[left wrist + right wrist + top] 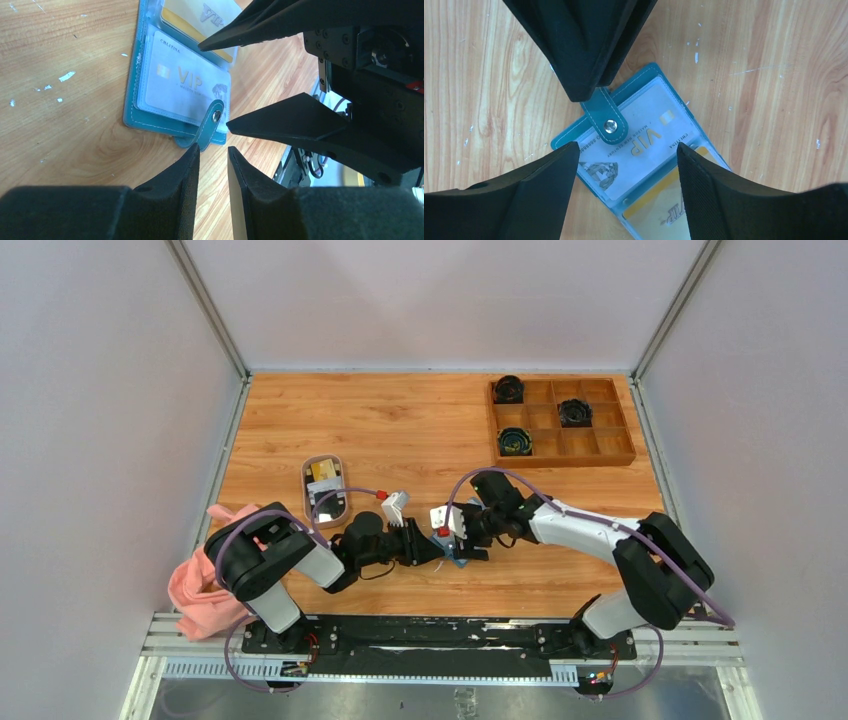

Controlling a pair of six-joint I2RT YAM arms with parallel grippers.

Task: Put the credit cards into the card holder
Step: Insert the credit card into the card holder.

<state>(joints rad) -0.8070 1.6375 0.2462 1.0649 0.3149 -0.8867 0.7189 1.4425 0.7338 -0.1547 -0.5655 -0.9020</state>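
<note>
Left gripper (438, 552) and right gripper (468, 546) meet nose to nose over the teal card holder (451, 549), which lies open on the wooden table (400, 430) just ahead of the arm bases in the overhead view. Behind the left arm, a white dish (305, 485) holds a loose yellowish card (322, 471). From the left wrist, a white card (175, 82) marked "CHLITINA" and "VIP" sits in a clear pocket, with a yellow card (192, 22), also lettered "VIP", in the next. The left fingers stand a narrow slit apart, tips at the holder's edge beside the strap (207, 122), pinching nothing that shows. From the right wrist, the right fingers are spread wide, straddling the holder; whether they touch it cannot be told. The snap (611, 126) rests over the white card.
</note>
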